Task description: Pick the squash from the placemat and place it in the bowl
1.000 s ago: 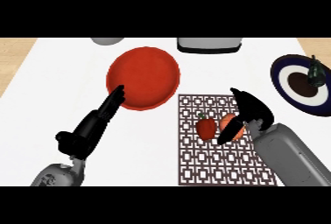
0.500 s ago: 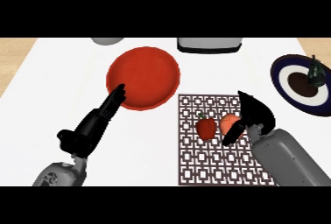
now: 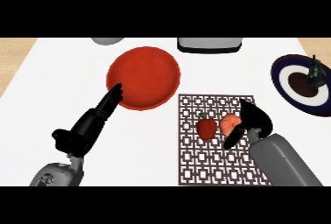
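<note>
While our right hand [image 3: 253,119] curls around the orange squash [image 3: 229,124] on the mat [image 3: 220,162], we should seat the thumb under it before lifting, clear of the red pepper [image 3: 207,128] just beside. Our left hand [image 3: 97,118] lies released, fingertips at the red bowl [image 3: 143,78] beyond.

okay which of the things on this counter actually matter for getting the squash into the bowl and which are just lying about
For the job: squash, placemat, red bowl, right hand.

Lying about: red pepper, dark plate holding a dark object, grey items at the far edge, left hand.
</note>
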You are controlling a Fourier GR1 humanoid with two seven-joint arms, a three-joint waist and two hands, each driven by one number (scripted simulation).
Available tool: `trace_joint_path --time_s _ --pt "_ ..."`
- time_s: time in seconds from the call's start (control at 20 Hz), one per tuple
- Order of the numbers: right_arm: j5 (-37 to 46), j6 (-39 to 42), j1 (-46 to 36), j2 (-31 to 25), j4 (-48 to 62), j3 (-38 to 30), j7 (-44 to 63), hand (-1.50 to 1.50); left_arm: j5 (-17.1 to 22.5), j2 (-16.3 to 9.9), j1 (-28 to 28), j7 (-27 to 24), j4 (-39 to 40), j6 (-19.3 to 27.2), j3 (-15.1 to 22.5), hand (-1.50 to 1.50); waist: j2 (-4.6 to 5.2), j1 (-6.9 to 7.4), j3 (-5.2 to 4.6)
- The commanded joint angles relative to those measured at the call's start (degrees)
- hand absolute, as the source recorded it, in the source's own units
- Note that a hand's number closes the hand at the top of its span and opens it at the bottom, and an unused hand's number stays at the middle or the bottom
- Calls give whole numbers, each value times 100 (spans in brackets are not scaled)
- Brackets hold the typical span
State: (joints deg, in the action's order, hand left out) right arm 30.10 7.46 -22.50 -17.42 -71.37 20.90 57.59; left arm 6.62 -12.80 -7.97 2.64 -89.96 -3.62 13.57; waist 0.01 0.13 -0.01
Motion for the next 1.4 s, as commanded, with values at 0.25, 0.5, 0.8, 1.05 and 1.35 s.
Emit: trace_joint_path --time_s 0.25,0.5,0.8,1.05,1.35 --pt "568 -62 269 428 254 -485 -426 -150 -370 399 215 172 -419 -78 -49 0 -3 2 1" --pt "1031 -543 3 281 911 -473 -1394 150 -347 365 -69 413 -272 -164 -200 0 4 17 3" --pt "1520 -558 -757 1253 966 -166 -518 150 -449 547 -39 253 -109 -210 -168 0 12 80 1" --pt "1263 -662 -1977 1719 1202 794 316 150 -456 579 -313 131 2 -600 223 0 226 1179 -9" --pt "1125 -919 -3106 1735 1966 1168 987 150 -540 729 -676 188 167 -680 413 0 266 1326 -21"
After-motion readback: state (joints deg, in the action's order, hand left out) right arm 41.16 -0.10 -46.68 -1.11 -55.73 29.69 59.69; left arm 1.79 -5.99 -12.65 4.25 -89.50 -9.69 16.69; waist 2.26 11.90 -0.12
